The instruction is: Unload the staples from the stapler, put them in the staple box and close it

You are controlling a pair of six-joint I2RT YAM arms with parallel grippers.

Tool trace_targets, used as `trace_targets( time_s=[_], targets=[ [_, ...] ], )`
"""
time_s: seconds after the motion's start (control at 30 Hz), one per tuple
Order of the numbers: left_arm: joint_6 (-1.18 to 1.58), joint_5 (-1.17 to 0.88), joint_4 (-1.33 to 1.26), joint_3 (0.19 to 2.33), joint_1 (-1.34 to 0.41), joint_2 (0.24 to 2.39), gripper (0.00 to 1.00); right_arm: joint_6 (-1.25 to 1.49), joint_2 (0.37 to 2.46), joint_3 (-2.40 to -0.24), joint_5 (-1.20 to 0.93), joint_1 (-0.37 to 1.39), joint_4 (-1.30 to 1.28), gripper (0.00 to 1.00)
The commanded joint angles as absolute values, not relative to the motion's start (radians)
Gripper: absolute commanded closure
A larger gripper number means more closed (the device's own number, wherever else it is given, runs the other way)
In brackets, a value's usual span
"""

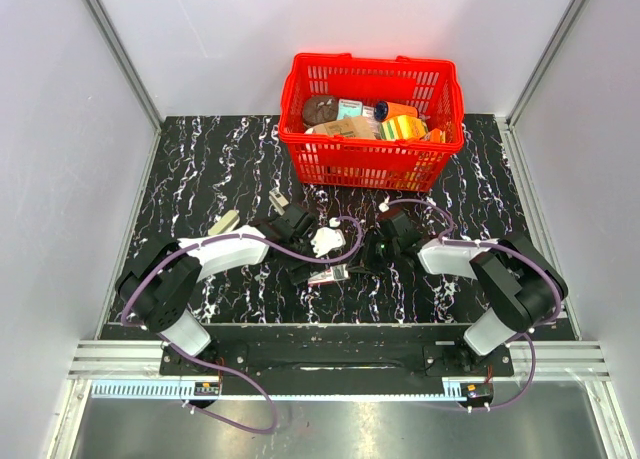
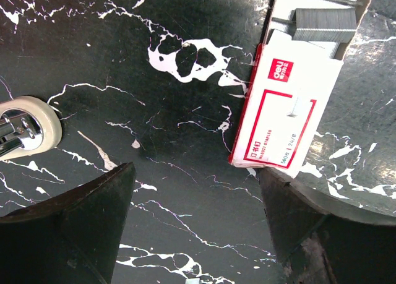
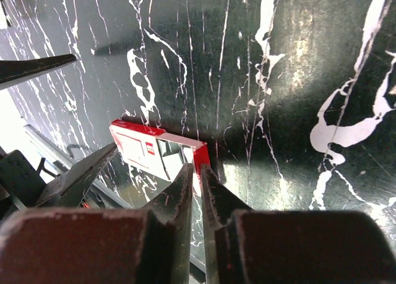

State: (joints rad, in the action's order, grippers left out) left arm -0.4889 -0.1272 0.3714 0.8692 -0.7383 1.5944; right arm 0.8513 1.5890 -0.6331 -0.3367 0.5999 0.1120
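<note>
Black bench (image 1: 200,169) carries stapler (image 2: 25,126) and unsealed box (image 2: 288,111), close together for unloading, we judge. Our left jaws hang spread wide between them; right jaws are pinched on the end of the box.

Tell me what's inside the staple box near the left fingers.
Grey staple strips show at the open end of the staple box. Its printed top covers the rest of the inside.
</note>
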Motion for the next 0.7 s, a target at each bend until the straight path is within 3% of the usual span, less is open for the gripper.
trace_targets(
  time_s=[0.0, 0.67],
  targets=[
    [-0.499, -0.081, 0.348, 0.871, -0.742, 1.617, 0.15, 0.864, 1.588, -0.626, -0.379, 0.595, 0.169, 0.86],
    [-0.499, -0.077, 0.364, 0.887, -0.747, 1.626, 0.15, 0.900, 1.677, -0.650, -0.414, 0.658, 0.244, 0.87]
  ],
)
